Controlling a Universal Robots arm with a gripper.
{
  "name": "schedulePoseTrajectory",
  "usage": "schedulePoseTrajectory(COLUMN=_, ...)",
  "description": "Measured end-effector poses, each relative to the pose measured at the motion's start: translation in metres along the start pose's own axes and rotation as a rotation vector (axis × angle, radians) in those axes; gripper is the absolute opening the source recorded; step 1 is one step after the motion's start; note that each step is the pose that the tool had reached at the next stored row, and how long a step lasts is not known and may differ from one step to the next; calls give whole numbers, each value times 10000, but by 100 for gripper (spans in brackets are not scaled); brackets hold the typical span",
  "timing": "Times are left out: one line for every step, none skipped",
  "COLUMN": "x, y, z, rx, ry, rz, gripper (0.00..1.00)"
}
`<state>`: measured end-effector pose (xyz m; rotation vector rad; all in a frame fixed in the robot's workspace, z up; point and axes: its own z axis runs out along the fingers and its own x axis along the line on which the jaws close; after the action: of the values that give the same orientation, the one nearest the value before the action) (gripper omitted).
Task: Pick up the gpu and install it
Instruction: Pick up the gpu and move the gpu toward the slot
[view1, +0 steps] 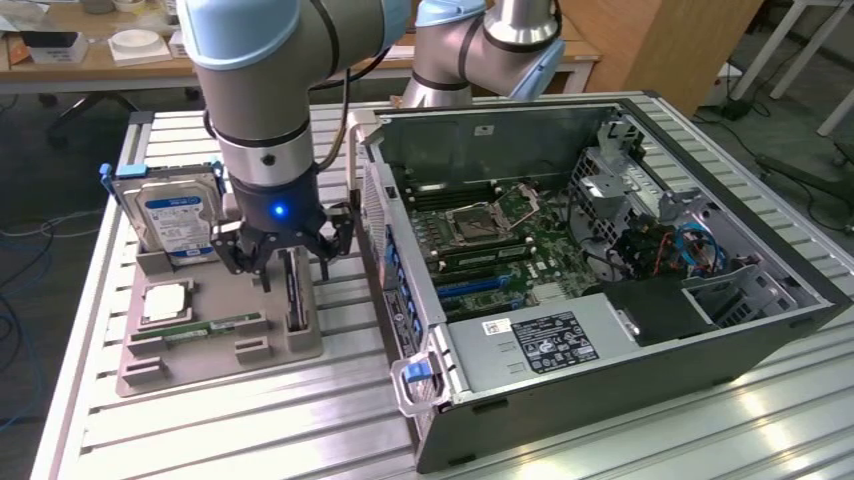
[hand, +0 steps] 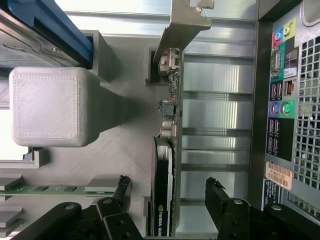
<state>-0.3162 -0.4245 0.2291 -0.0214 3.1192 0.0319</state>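
The gpu (view1: 295, 292) is a thin black card standing on its edge in a slot of the grey holder (view1: 214, 352), just off the open computer case's side. In the wrist view I see the gpu (hand: 164, 167) edge-on, with its pale metal bracket (hand: 182, 27) at the far end. My gripper (view1: 287, 262) hangs right over the card, open. Its black fingertips (hand: 122, 187) stand one on each side of the card with a gap to it, and nothing is held. In the wrist view the gripper (hand: 169, 192) straddles the card's near end.
The open computer case (view1: 747, 330) lies at the exterior view's right, motherboard (view1: 494, 235) exposed. The holder also carries a silver hard drive with a blue label (view1: 174, 215), a processor (view1: 163, 300) and a green memory stick (view1: 200, 328). The case's rear port panel (hand: 285, 100) is close beside the card.
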Motion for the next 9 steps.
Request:
schedulePoseTrajectory(x=0, y=6, z=4, rx=0, ry=0, rz=-1, gripper=71)
schedulePoseTrajectory(x=-1, y=13, z=8, rx=-1, ry=0, rz=-2, gripper=71)
schedulePoseTrajectory(x=-1, y=24, z=11, rx=0, ry=0, rz=-4, gripper=71)
schedulePoseTrajectory(x=-1, y=35, z=13, rx=-1, ry=-1, rz=-3, gripper=71)
schedulePoseTrajectory(x=-2, y=45, z=15, rx=-1, ry=-1, rz=-3, gripper=71)
schedulePoseTrajectory(x=-1, y=51, z=16, rx=-1, ry=-1, rz=-3, gripper=71)
schedulePoseTrajectory(x=3, y=54, z=19, rx=-2, ry=-2, rz=-4, gripper=71)
schedulePoseTrajectory(x=10, y=54, z=19, rx=-1, ry=-1, rz=-4, gripper=71)
schedulePoseTrajectory(x=13, y=55, z=21, rx=-1, ry=-2, rz=-4, gripper=71)
